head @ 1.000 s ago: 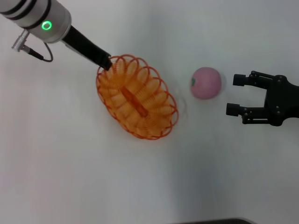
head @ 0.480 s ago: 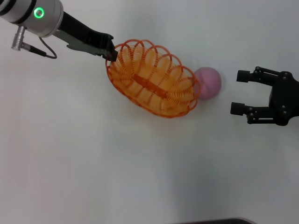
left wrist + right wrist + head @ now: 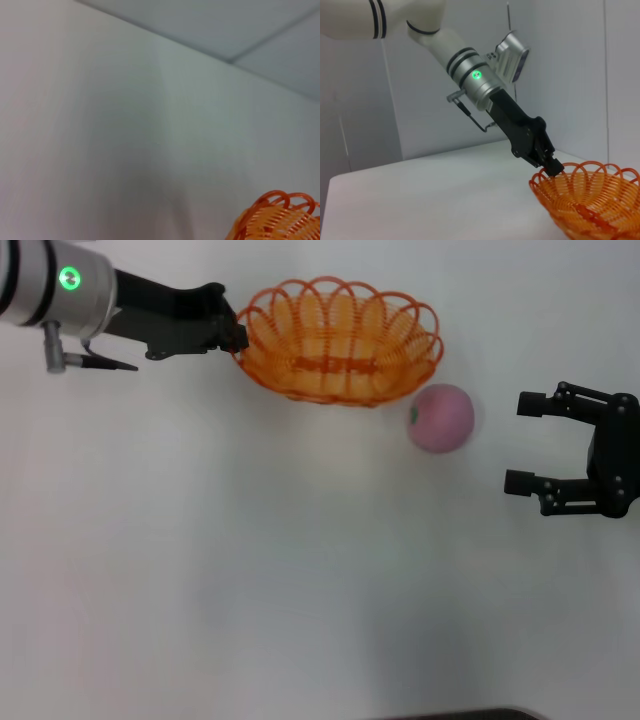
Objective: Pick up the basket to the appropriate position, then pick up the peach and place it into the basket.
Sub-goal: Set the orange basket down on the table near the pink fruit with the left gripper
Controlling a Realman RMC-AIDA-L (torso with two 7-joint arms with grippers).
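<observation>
My left gripper is shut on the left rim of the orange wire basket and holds it lifted and tilted at the back of the table. The basket also shows in the left wrist view and the right wrist view, where the left gripper pinches its rim. The pink peach lies on the white table just right of and in front of the basket, green mark facing left. My right gripper is open and empty, a little to the right of the peach.
The white table spreads wide in front of the basket and peach. A dark edge shows at the bottom of the head view. Walls stand behind the table in the wrist views.
My left gripper has swung the basket up and back, turning it from diagonal to level across the view. The peach, partly covered half a second ago, shows whole again. My right gripper drifted slightly right.
</observation>
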